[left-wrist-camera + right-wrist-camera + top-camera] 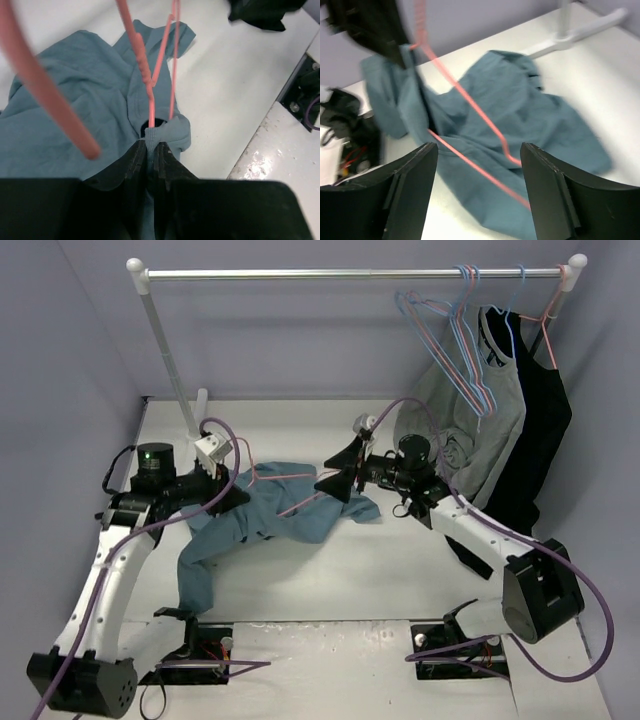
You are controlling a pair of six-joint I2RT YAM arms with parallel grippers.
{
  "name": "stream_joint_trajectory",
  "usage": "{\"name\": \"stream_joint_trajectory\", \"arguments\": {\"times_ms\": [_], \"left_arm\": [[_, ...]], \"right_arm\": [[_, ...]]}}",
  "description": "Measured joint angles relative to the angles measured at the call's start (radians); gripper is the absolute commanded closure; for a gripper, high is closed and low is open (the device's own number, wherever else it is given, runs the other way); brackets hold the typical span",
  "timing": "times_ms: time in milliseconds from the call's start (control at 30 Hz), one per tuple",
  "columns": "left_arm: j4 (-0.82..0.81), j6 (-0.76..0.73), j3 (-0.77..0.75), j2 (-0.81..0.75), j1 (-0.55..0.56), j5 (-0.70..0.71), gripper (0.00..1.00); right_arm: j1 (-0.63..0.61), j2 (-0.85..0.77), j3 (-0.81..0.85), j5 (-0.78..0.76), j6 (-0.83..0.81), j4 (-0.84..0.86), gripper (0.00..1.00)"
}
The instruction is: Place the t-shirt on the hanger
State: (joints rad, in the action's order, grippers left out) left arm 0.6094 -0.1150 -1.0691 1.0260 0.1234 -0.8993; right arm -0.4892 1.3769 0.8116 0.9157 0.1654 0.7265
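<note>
— Half of the job looks done, maybe a bit less. Is the t-shirt [290, 510] on the hanger [145, 70] yet?

— Not all the way. The pink wires of the hanger go into a hole in the blue cloth, right by the left pincer [151, 147]. So one part of the hanger seems to be inside the shirt. The rest of it sticks out over the top.

— Where is the shirt?

— Most of it lies in a bumpy heap in the middle of the desk [330, 580], between the two arms. One edge is lifted up on the left side.

— Who lifts it?

— The left pincer does. It is squeezed tight on a fold of the blue cloth. It is hard to tell if it pinches the wire too.

— And the right pincer [479, 147]?

— Its two fingers stand wide apart and hold nothing. The shirt and the pink wire are in front of it.

— What is left to do?

— The shirt likely has to be pulled over both ends of the hanger, so it sits flat on them. Right now it is too bunched up for that.
</note>
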Motion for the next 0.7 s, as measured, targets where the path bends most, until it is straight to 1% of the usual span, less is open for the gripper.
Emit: {"name": "stream_joint_trajectory", "arguments": {"times_ms": [133,233,333,400,500,600,700], "left_arm": [[-0.001,0.000,0.056,-0.109,0.001,0.076,1.00],[0.002,0.002,0.073,-0.153,0.001,0.134,1.00],[-0.001,0.018,0.105,-0.188,0.001,0.183,1.00],[-0.011,0.038,0.146,-0.216,0.002,0.206,1.00],[-0.032,0.092,0.215,-0.257,0.006,0.240,1.00],[-0.047,0.143,0.248,-0.284,0.008,0.272,1.00],[-0.065,0.181,0.248,-0.299,0.013,0.304,1.00]], "right_arm": [[0.038,-0.027,0.102,-0.106,-0.089,-0.179,0.29],[0.051,-0.032,0.167,-0.217,-0.147,-0.284,0.32],[0.055,-0.021,0.201,-0.289,-0.190,-0.369,0.36],[0.051,0.017,0.222,-0.318,-0.203,-0.414,0.39],[0.021,0.108,0.227,-0.370,-0.208,-0.454,0.38],[-0.046,0.214,0.225,-0.406,-0.210,-0.476,0.36],[-0.109,0.310,0.224,-0.415,-0.214,-0.480,0.34]]}}
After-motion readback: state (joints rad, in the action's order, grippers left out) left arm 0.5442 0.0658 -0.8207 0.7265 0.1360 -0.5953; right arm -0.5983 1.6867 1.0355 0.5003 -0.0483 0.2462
